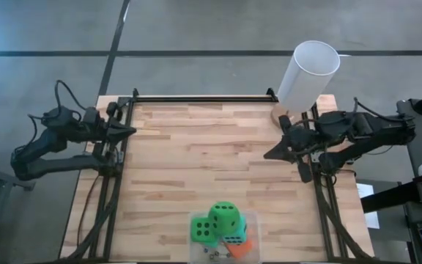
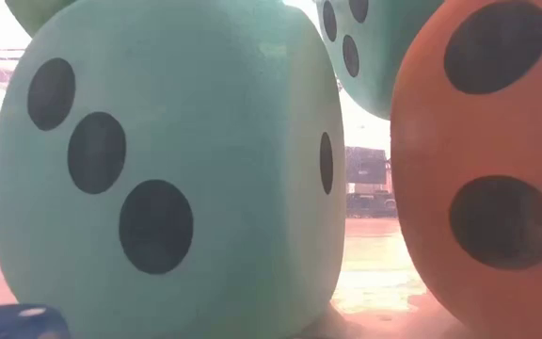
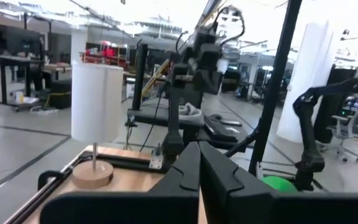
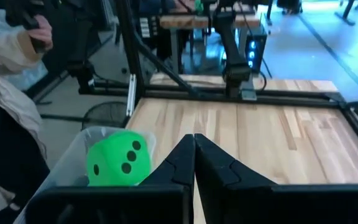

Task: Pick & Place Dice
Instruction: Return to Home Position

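We found the left gripper [image 1: 132,132] closed on nothing, its fingers [image 3: 179,171] pressed flat together. It was held at the edge of the table [image 1: 196,147] on its own side. The right gripper [image 1: 268,155] was likewise closed and empty, its fingers [image 4: 219,165] meeting at the tips over the opposite side of the table. The two pointed inward across the boards, well apart.

Nearest the right gripper, just behind its wrist, a white cylinder [image 1: 308,70] stood on a round wooden base [image 1: 280,114] at the table corner.

Farther off, ahead of the right gripper and to one side, we noted the clear-walled bin [image 4: 64,165] at the table edge. It was well apart from both grippers, though nearer the right.

Every one of the dice [image 1: 224,229] that we could see lay in or over that bin. A green die [image 1: 226,215] sat on top of the heap, with a second green die [image 1: 202,229] beside it. The teal die [image 1: 234,237] and the orange die [image 1: 243,248] lay lower. In the low view the teal die showed three pips in a diagonal row, with the orange die just beside it. A second teal die [image 2: 374,47] rested above, between the two.

Farthest from the right gripper, beyond the bin and off the table, we recorded a person's pale sleeve [image 4: 5,56].
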{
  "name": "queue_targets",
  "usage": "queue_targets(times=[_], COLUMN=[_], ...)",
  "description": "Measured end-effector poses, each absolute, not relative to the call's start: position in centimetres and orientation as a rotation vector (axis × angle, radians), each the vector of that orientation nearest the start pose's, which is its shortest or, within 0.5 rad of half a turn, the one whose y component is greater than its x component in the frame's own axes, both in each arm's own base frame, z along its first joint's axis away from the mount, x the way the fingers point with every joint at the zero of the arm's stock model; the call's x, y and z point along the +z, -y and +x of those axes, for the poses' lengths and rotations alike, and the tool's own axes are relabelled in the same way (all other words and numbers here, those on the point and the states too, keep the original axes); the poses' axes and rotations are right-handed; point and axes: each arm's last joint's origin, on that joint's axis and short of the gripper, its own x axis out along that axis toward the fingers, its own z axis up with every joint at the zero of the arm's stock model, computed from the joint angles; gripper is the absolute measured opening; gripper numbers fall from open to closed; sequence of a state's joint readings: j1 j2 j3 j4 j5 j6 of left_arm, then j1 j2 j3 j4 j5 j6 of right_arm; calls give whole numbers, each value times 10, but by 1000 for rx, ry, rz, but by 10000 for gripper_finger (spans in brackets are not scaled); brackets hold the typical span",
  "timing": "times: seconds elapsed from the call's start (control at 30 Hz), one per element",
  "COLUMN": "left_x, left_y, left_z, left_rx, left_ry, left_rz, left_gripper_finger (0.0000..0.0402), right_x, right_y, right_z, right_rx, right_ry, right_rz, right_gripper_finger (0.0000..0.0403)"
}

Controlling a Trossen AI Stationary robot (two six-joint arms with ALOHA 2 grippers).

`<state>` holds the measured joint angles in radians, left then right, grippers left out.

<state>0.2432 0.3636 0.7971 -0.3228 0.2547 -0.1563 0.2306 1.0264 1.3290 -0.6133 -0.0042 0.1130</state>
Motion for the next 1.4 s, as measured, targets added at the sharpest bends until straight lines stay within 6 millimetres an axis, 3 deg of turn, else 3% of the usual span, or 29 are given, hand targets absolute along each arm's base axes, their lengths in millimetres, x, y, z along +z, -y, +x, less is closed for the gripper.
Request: queue_targets(times=[0.4,1.03,1.4], left_x=[368,364,356], left_y=[-5,2,7], left_z=[50,15,-10], left_rx=[-11,46,82], left_ry=[169,250,313], left_rz=[-80,-40,-39], left_gripper_finger=[1,1,1], right_x=[392,372,347], right_y=[-35,-19,-12], right_z=[151,85,60], right_rx=[224,210,163], right_ry=[-143,136,203], right_rz=[140,173,183], right_gripper_finger=[8,8,8])
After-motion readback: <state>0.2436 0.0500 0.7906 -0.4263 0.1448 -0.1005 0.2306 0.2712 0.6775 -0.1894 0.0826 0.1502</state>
